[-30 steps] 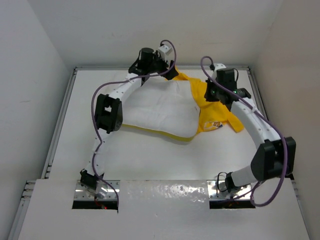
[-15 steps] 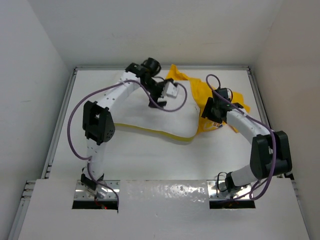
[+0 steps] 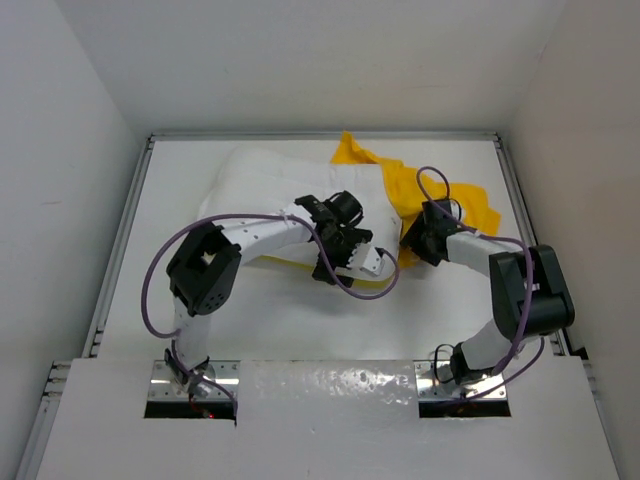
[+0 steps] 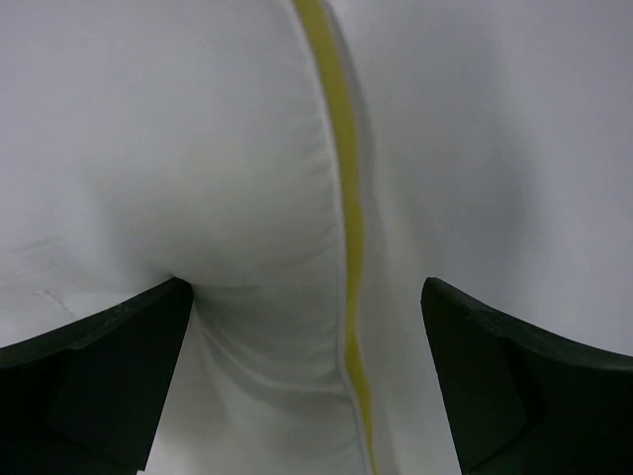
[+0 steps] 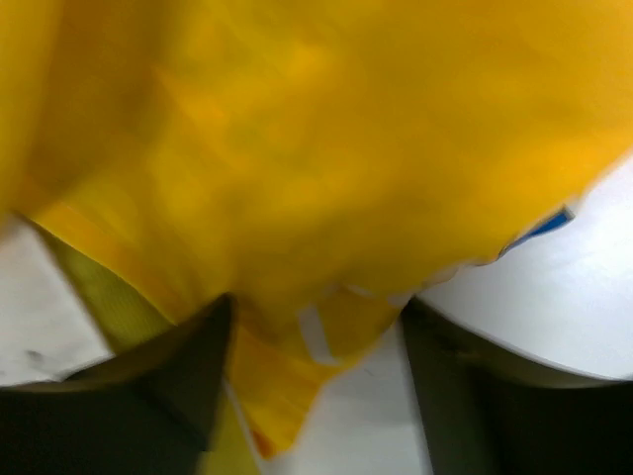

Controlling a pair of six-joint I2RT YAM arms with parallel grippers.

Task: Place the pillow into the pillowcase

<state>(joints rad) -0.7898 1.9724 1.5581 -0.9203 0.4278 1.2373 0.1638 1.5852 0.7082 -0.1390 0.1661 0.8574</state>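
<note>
Both jaws open | left above pillow (image 3: 262,185) | pillow touching pillowcase (image 3: 400,185)

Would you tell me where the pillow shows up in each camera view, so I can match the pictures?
Top external: the pillow lies centre rear, left of the pillowcase.
Left wrist: the pillow fills the left and centre.
Right wrist: a corner of the pillow shows at the lower left; the pillowcase fills the view.
Shared landmark: the yellow edge band, in top and both wrists.
</note>
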